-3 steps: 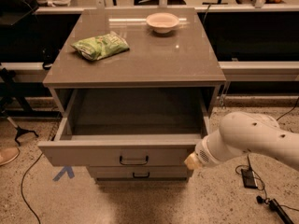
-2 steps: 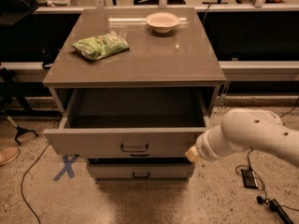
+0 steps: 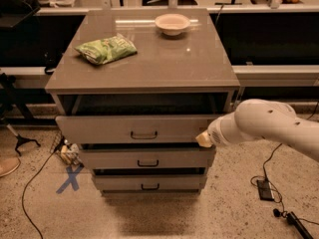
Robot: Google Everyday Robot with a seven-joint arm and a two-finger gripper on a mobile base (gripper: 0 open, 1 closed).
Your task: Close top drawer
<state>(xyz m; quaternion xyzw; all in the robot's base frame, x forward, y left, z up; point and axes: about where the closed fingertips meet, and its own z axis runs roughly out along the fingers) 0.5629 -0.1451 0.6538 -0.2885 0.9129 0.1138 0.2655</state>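
Pressing at the right end of the drawer front was the pincer, the pale tip of a white arm that entered from the right. Whether it was spread or pressed together could not be told.

Top drawer: a second earlier it stood far out with its whole box open to view. At this moment it was pushed most of the way in, and only a dark strip of opening showed under the bench. Judged as closing well advanced but not finished, since the front appeared slightly proud of the carcass.

Orientation: the flat front faced the camera, its long axis ran left to right and level, and the black handle sat at its centre. Travel was straight back, away from the camera.

Below it: two lower drawers, also not quite flush.

On the bench: a green bag at the left and a bowl at the back, well apart.
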